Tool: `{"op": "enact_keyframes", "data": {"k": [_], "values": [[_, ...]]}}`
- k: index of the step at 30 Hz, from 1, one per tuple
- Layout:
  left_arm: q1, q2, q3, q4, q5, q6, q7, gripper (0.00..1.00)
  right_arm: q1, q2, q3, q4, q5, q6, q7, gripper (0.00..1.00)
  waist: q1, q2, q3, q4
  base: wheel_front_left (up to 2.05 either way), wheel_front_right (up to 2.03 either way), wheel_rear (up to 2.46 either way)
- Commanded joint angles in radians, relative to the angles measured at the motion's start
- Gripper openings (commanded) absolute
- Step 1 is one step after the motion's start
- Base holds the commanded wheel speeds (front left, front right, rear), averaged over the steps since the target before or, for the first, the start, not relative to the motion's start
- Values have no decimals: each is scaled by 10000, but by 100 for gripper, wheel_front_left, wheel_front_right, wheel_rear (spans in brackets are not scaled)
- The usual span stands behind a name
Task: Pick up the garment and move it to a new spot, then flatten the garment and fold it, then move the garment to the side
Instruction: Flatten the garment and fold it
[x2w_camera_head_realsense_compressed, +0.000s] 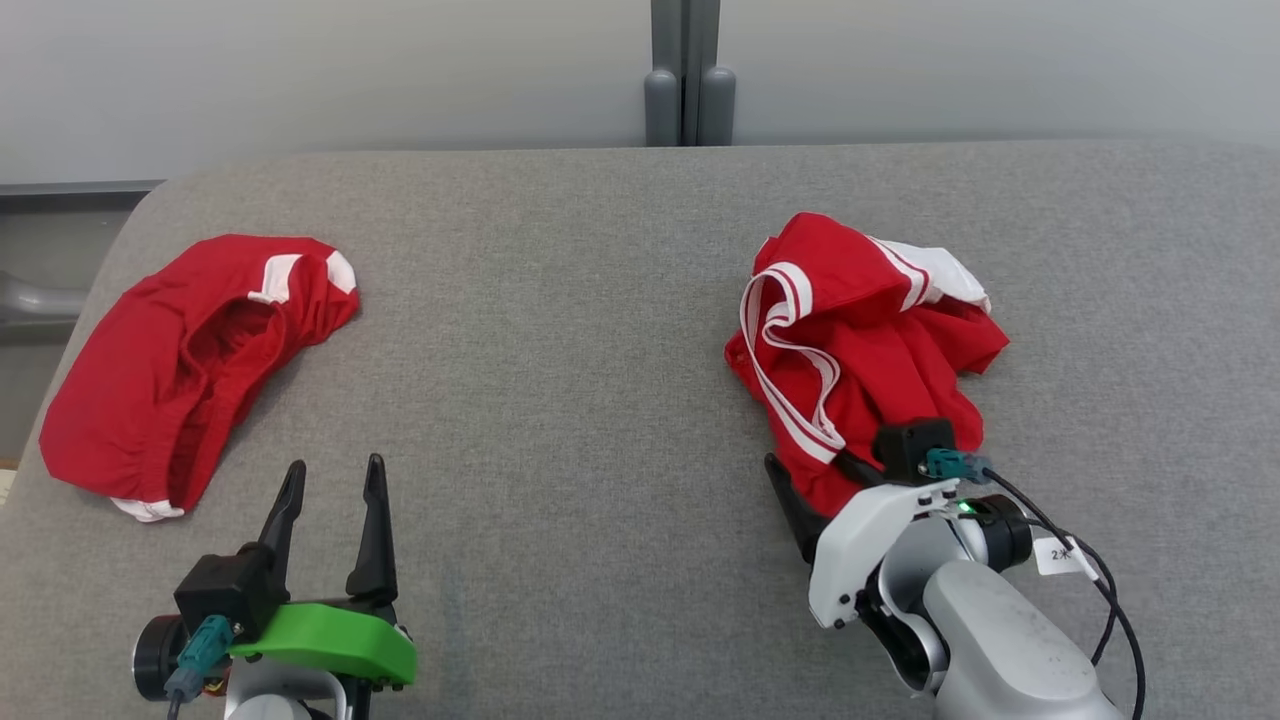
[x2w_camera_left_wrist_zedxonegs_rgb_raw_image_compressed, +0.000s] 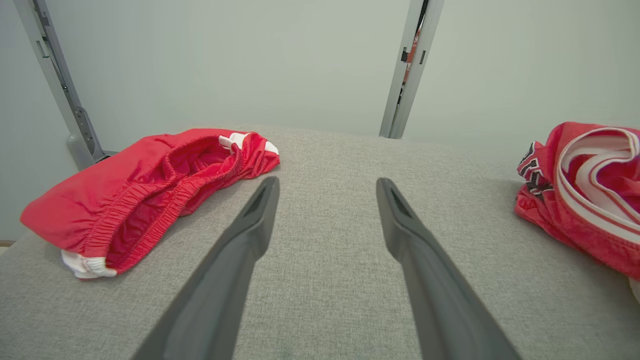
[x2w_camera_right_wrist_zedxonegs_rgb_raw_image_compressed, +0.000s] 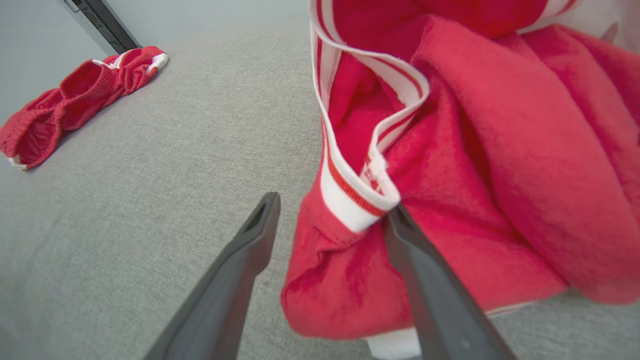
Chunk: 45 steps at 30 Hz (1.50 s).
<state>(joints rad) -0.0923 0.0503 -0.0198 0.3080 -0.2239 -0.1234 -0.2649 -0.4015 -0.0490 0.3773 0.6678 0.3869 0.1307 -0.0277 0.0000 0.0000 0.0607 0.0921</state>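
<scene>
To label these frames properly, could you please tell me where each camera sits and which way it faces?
Head view: on the head, looking forward and down at the grey surface; left pincer lower left, right forearm lower right.
Left wrist view: on the left wrist, looking along its open fingers across the surface; red shorts at left.
Right wrist view: on the right wrist, close on the striped red garment; the open right pincer straddles a fold.
Shared: all three show both garments.
</scene>
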Motion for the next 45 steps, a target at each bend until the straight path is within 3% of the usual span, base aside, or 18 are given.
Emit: {"op": "enact_keyframes", "data": {"k": [1, 2, 4, 5, 13, 19, 29, 35, 39, 45], "values": [[-156, 6, -15, 7, -4, -48, 9, 100, -158, -25, 115, 135, 62, 3, 27, 100, 0, 0, 43, 66, 0, 0, 0], [-176, 5, -27, 15, -36, -50, 9, 100, -243, -26, 164, 197, 44, 3, 0, 89, 0, 0, 52, 87, 0, 0, 0], [-212, 5, -61, 29, -86, -53, 9, 100, -360, -26, 251, 355, 54, 1, -46, 19, 0, 0, 56, 129, 0, 0, 0], [-217, 5, -74, 35, -99, -53, 9, 100, -402, -26, 296, 416, 75, 3, -71, 0, 0, 0, 55, 144, 0, 0, 0], [-191, 5, -39, 73, -147, -38, 9, 100, -843, -20, 729, 408, -13, 3, -278, 0, 0, 0, -25, 176, 0, 0, 0], [-141, 6, 78, 4, -145, -15, 9, 100, -1744, -20, 1805, -349, -174, 1, -522, 0, 0, 0, -39, 88, 0, 0, 0], [-59, 6, 34, -54, -47, -27, 9, 100, -3801, -27, 3008, -1559, 566, 3, -1698, 0, 0, 0, -141, -40, 0, 0, 0], [-19, 6, -20, -114, -16, -38, 9, 100, -3334, -182, 1699, -732, -62, 1, -1845, 0, 0, 0, -151, -93, 0, 0, 0], [77, 7, 2, -189, 33, -41, 9, 100, -2498, -981, -195, 266, -841, 1, -1720, 0, 0, 0, -90, -201, 0, 0, 0], [64, 9, 56, -228, 60, -46, 9, 100, -2012, -1798, -2236, 1201, -1987, 1, -1587, 0, 0, 0, 87, -424, 0, 0, 0]]}}
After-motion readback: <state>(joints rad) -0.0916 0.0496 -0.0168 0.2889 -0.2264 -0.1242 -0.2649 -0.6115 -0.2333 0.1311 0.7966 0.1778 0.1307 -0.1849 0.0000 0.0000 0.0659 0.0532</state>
